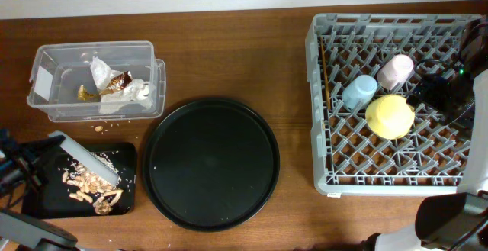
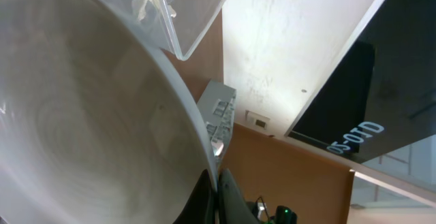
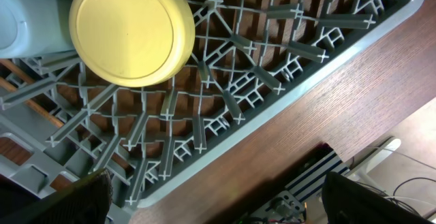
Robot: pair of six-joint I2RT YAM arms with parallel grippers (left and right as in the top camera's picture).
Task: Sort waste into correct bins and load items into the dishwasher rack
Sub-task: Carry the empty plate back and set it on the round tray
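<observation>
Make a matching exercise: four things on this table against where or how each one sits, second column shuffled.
1. bowl
2. paper
3. scraps
4. plate

A. in the tub
B. tipped steeply above the small tray
C. in the rack
D. lying on the small tray

Pairs: 1-C, 2-A, 3-D, 4-B.

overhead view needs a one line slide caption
Plate tipped over black tray of scraps, wrappers in clear tub, pink cup, blue cup and yellow bowl in the rack
</observation>
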